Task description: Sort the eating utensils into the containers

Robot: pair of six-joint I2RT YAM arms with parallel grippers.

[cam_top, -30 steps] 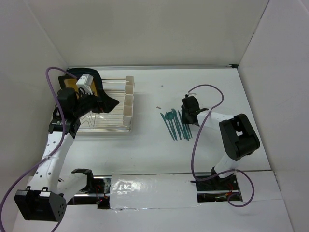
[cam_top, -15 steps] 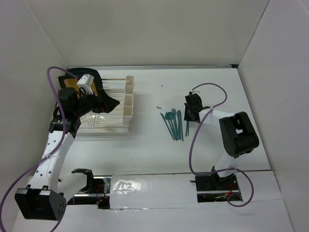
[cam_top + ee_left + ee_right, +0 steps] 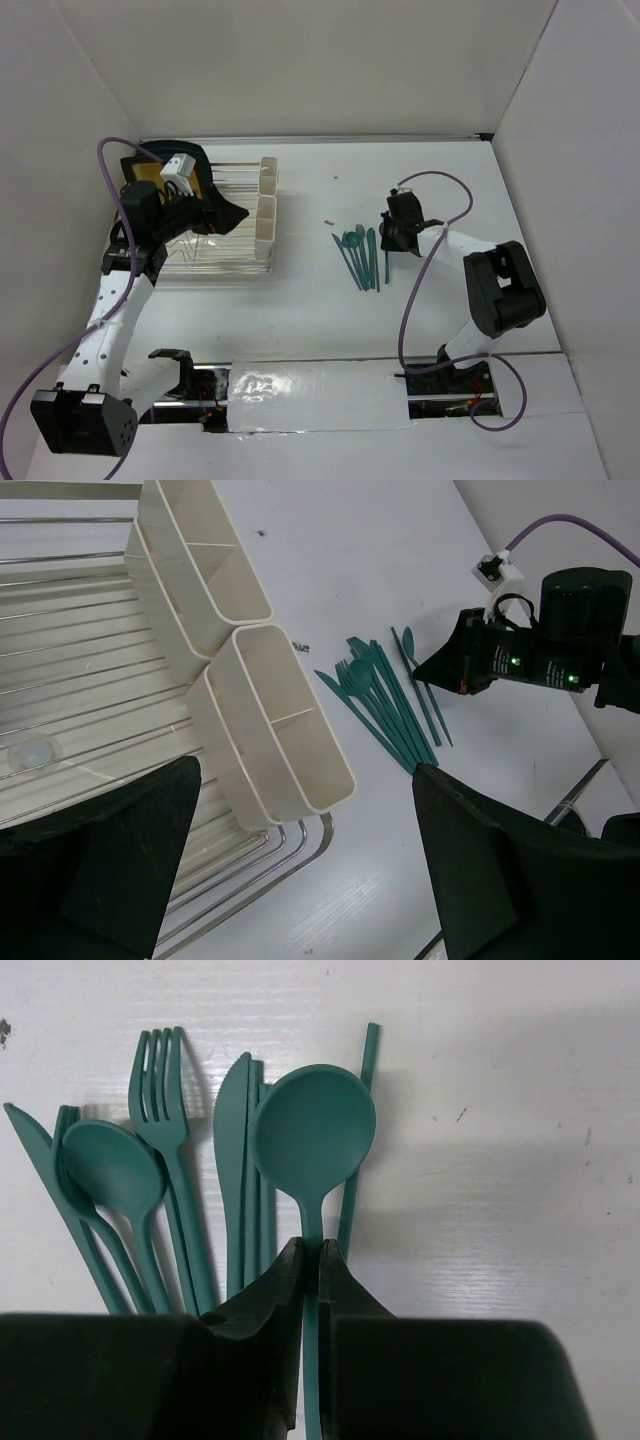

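Observation:
Several teal eating utensils (image 3: 358, 256) lie in a bunch on the white table, seen as forks, knives and spoons (image 3: 170, 1190) in the right wrist view. My right gripper (image 3: 311, 1255) is shut on the thin handle of one teal spoon (image 3: 314, 1138), whose bowl points away from the fingers. From above, the right gripper (image 3: 392, 238) sits at the bunch's right edge. The cream-white containers (image 3: 265, 222) stand in a row on the right side of the rack; they look empty (image 3: 275, 720). My left gripper (image 3: 220, 214) hangs open over the rack, just left of them, its fingers (image 3: 500, 870) wide apart.
A clear wire dish rack (image 3: 215, 268) fills the table's left part, its bars (image 3: 80, 695) under my left gripper. A dark plate with an orange centre (image 3: 150, 172) stands at its back left. White walls close in the table. A purple cable (image 3: 440, 180) loops over the right arm.
The right gripper has shut on the spoon's handle. That spoon now lies a little apart on the right side of the bunch. The left arm has not moved.

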